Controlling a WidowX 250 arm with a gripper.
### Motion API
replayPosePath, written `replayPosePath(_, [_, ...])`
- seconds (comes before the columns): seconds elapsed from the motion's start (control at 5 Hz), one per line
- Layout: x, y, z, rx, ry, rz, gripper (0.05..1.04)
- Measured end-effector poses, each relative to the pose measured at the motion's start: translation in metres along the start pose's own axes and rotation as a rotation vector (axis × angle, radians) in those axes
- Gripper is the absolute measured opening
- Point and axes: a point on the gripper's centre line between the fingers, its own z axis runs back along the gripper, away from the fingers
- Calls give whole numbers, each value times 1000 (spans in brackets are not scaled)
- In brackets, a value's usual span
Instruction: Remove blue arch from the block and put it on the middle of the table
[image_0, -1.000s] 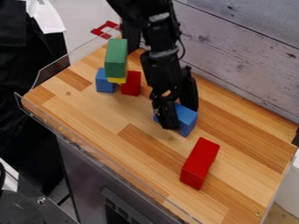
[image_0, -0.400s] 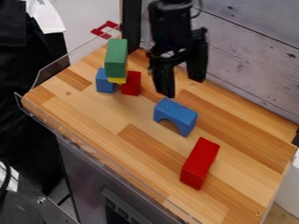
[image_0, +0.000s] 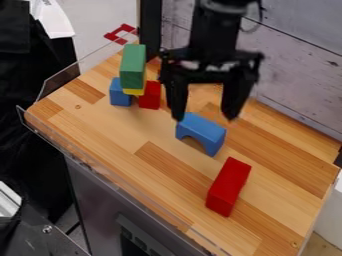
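Blue arch block (image_0: 206, 131) stands near the middle of the wooden table (image_0: 113, 132). Above, in the camera view, we see our black two-finger gripper (image_0: 205, 116) spread wide, holding nothing; a red rectangular block (image_0: 228, 186) lies nearby.

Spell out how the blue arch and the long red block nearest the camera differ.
The blue arch has a curved opening on its underside; the long red block is a plain bar with no opening in view. In the picture, the arch's length slants down to the right, the red block's down to the left. Both rest on the wooden tabletop, apart.
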Motion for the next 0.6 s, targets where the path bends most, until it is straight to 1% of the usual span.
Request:
replayPosePath(0.2, [-23, 12, 5, 5, 3, -221, 999])
replayPosePath(0.4, [-39, 19, 12, -50, -14, -339, 999])
replayPosePath(0.6, [-45, 15, 9, -55, -19, -401, 999])
